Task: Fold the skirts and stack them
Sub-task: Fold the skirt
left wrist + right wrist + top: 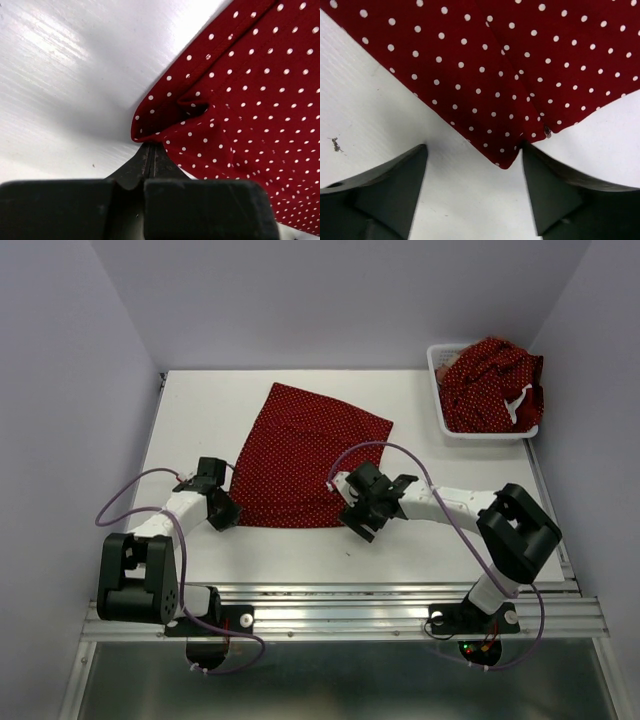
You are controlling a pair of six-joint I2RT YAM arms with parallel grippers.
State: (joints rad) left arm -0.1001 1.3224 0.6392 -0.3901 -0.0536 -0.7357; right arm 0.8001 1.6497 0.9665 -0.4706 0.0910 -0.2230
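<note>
A dark red skirt with white polka dots lies spread flat on the white table. My left gripper sits at its near left corner. In the left wrist view the jaws are shut on that corner, and the skirt puckers just above them. My right gripper is at the near right corner. In the right wrist view it stands open, the skirt's pointed corner lies between the fingers, and the right finger touches the hem. Another polka-dot skirt is bunched in the basket.
A white mesh basket stands at the table's far right corner, against the right wall. Pale walls close in the table on the left, back and right. Bare white tabletop runs between the skirt and the arm bases.
</note>
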